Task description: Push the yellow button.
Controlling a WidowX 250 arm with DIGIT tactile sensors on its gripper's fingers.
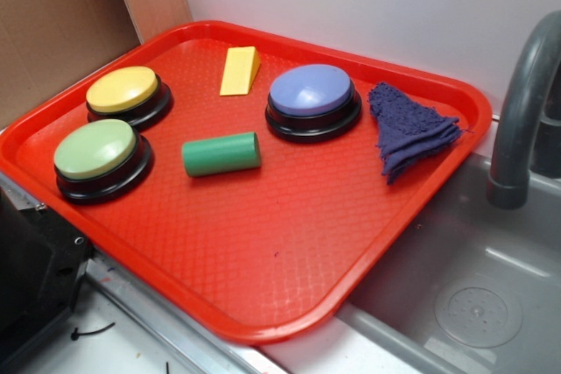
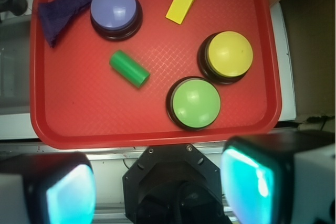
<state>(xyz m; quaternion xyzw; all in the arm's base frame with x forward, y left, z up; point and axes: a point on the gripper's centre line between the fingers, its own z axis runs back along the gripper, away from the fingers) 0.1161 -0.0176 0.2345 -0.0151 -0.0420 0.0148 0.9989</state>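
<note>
Right, wrist view has the gripper [image 2: 160,190] along the bottom edge, fingers [image 2: 247,182] spread wide with nothing between them, hanging well clear of the red tray [image 2: 50,129] — not touching anything. I can't see it in the exterior view at all.

Yellow button [image 2: 229,54] sits right of centre in the wrist view, up and to the right of the midpoint between the fingers, roughly above the right-hand finger. In the exterior view it's upper left [image 1: 123,89], near the tray's far-left edge.

It's round, domed top facing straight up on a black base — no long axis, no heading to line up with. Only the offset matters.

Green button [image 2: 195,101] lies just beside it, lower left in the wrist view, closer to the fingers — the one I'd risk clipping. Yellow wedge block [image 2: 181,3] is further up, well apart.

My read: shift up-right in frame, then come down on the dome.
</note>
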